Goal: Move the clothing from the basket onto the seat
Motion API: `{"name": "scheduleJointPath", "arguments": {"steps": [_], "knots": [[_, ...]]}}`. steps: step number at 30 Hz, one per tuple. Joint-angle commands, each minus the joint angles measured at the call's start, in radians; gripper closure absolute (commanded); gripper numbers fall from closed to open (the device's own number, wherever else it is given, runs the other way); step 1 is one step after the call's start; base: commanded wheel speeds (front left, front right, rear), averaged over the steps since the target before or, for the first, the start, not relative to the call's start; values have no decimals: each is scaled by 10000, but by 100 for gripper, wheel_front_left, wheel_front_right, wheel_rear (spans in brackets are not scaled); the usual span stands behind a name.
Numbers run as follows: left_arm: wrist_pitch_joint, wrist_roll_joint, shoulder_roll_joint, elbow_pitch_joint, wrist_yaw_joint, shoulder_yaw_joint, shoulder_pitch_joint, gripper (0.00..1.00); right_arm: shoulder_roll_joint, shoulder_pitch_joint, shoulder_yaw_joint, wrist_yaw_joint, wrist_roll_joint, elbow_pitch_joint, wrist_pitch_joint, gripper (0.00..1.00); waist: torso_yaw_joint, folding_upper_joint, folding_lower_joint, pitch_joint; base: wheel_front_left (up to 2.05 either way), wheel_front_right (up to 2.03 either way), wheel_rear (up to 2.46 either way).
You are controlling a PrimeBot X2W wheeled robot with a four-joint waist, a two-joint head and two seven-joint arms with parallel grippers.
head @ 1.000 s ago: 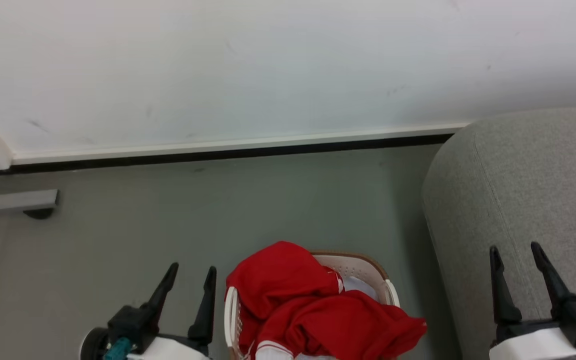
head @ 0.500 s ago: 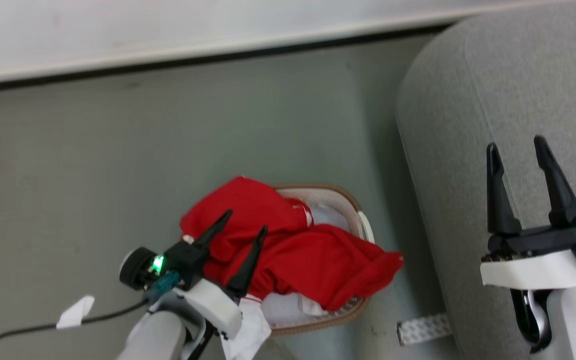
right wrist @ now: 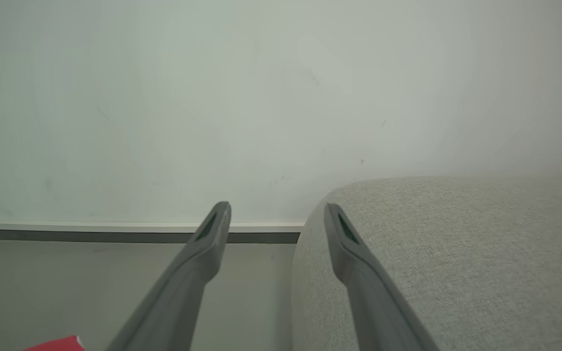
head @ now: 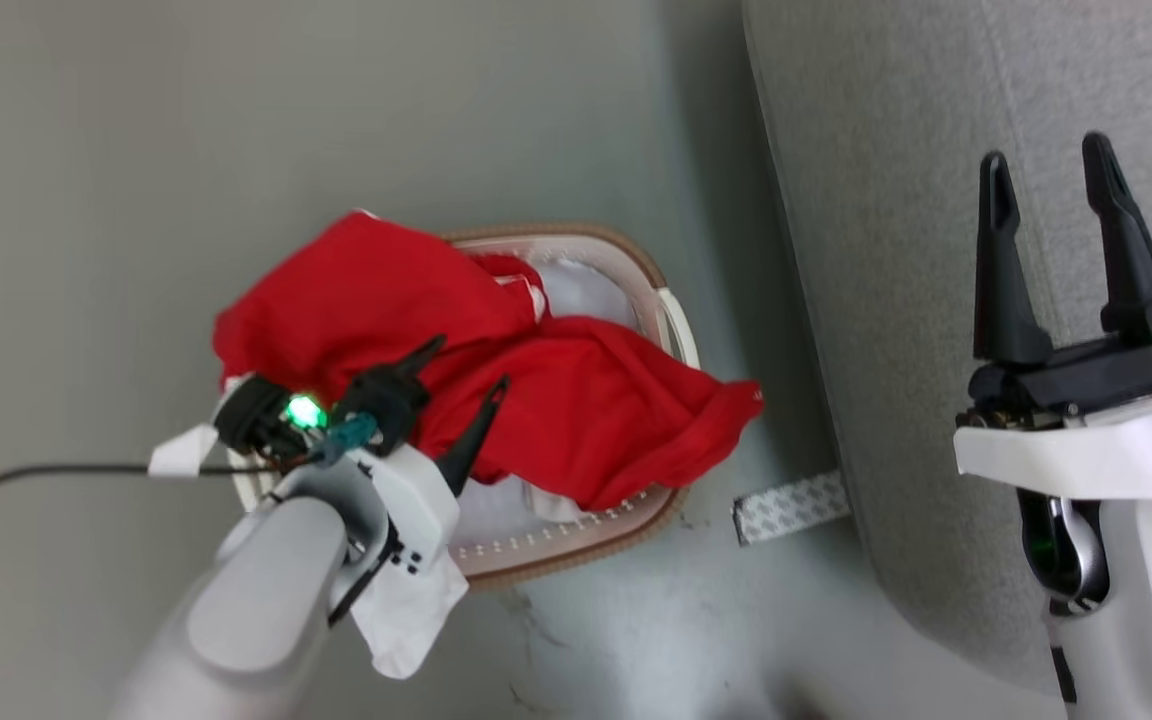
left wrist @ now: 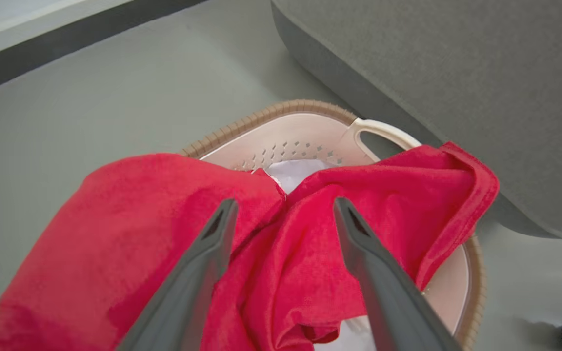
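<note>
Although the head camera has tipped downward, so that the wall has left its view, the real change is at the left: the left gripper point(head: 469, 362), which stood over bare floor point(head: 86, 150) a second ago, now hangs over the clothing point(head: 576, 420) with its fingers spread and nothing pinched; whether the tips touch the cloth I cannot tell. A black cable point(head: 36, 472) trails leftward from its wrist and looks loose enough to snag. The red heap still fills the basket point(head: 576, 548), spilling over the left rim and hanging a corner over the right rim toward the seat point(head: 886, 200), so the reach seems done and the grasp is due. That overhanging corner may tug the light basket when lifted. A white patterned strip point(head: 791, 507) lies on the floor between basket and seat. The right gripper point(head: 1046, 150) stays above the bare seat, fingers apart, holding nothing.
</note>
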Motion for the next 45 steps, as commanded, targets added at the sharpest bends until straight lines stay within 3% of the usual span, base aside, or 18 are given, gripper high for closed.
{"name": "scheduleJointPath", "arguments": {"steps": [1,15,20,28,30,37,45], "knots": [[110,-66,182,119,23,-100,-315,0,-20,-289,36,-21,137,-119,3,0,-422,0,-4,850,0,0,0],[1871,-578,748,732,22,-1958,-2599,0,-19,-1667,664,-21,139,-995,3,0,-742,0,-4,3150,0,0,0],[2482,-696,848,1099,22,-2492,-3177,0,-20,-1778,884,-21,79,-1187,3,0,-762,0,-4,3502,0,0,0],[2585,-958,618,1650,20,-3141,-3510,0,-20,-1562,1004,-21,233,-1315,3,0,-937,0,-4,3590,0,0,0],[2526,-1078,548,1722,20,-3297,-3557,100,-19,-1498,988,-21,232,-1263,3,0,-941,0,-4,3541,0,0,0],[1908,-1818,206,1838,20,-3544,-3363,100,-19,-1153,765,-21,131,-964,3,0,-642,0,-4,2909,0,0,0],[569,-3031,-468,1457,20,-3597,-2403,100,-23,-349,162,-21,-312,-536,3,0,168,0,-4,1084,0,0,0]]}}
